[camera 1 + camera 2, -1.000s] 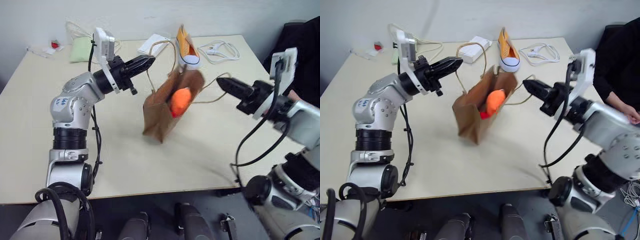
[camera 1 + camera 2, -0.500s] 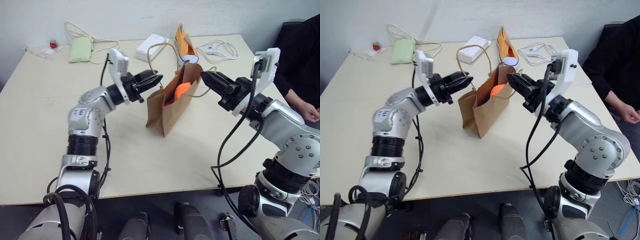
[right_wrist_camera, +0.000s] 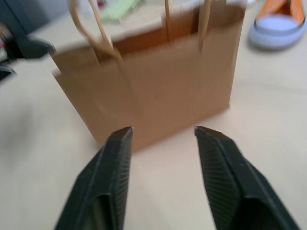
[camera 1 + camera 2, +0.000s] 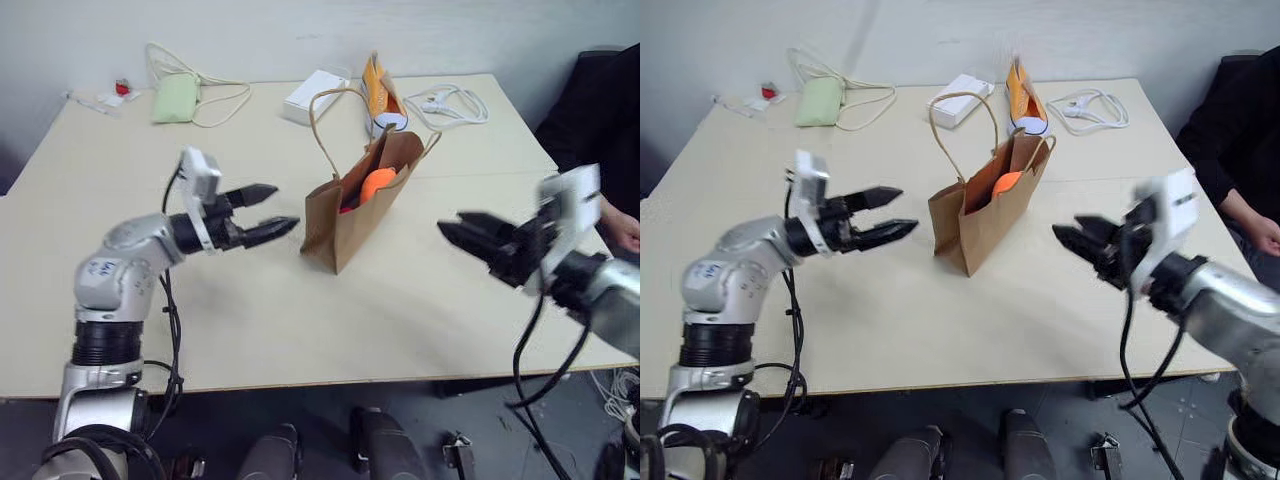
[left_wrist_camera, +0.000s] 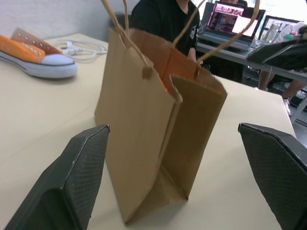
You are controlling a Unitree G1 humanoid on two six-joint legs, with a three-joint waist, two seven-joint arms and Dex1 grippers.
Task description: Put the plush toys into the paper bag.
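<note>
1. The paper bag (image 4: pixel 350 215) is seen standing upright near the middle of the table (image 4: pixel 250 310), its mouth open and its two cord handles raised
2. The orange plush toy (image 4: pixel 377 184) is lodged inside the bag, its top showing at the mouth; a small patch of red is glimpsed just beside it inside the bag, though what it belongs to cannot be made out
3. The left gripper (image 4: pixel 272 210) is held to the left of the bag, apart from it, with its fingers spread wide and nothing between them
4. The right gripper (image 4: pixel 460 228) is held to the right of the bag, well apart from it, with its fingers parted and nothing gripped
5. An orange sneaker (image 4: pixel 378 92), a white box (image 4: pixel 314 96) and a pale green pouch (image 4: pixel 176 98) are left at the far side of the table
</note>
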